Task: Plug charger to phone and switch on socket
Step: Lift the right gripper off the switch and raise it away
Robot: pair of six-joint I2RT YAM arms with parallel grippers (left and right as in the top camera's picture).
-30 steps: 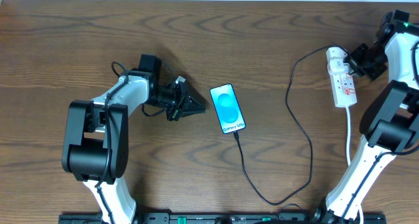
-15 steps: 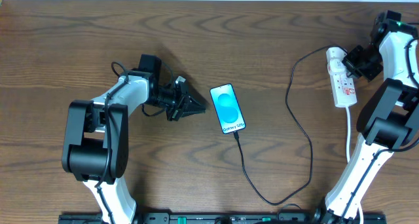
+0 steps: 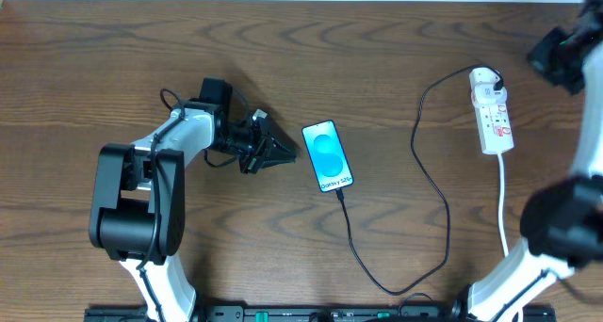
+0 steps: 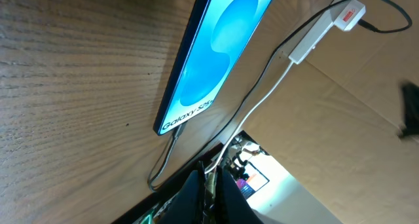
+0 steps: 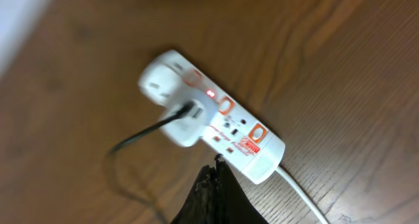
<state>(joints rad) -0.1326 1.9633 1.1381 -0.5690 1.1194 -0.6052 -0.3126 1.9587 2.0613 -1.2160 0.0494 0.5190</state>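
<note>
Right fingers have lifted off the socket and hang apart from it, pressed together and empty; the glossy white strip, round at one end, shows a small red light and lies at the far right of the wood-grain tabletop. A thin black charger loops from the strip to the slim phone at its bottom edge, its lit screen blue-teal, mid-tabletop, with the left fingers clenched and empty just left of it.

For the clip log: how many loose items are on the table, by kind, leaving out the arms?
phone: 1
charger cable: 1
power strip: 1
Total: 3
</note>
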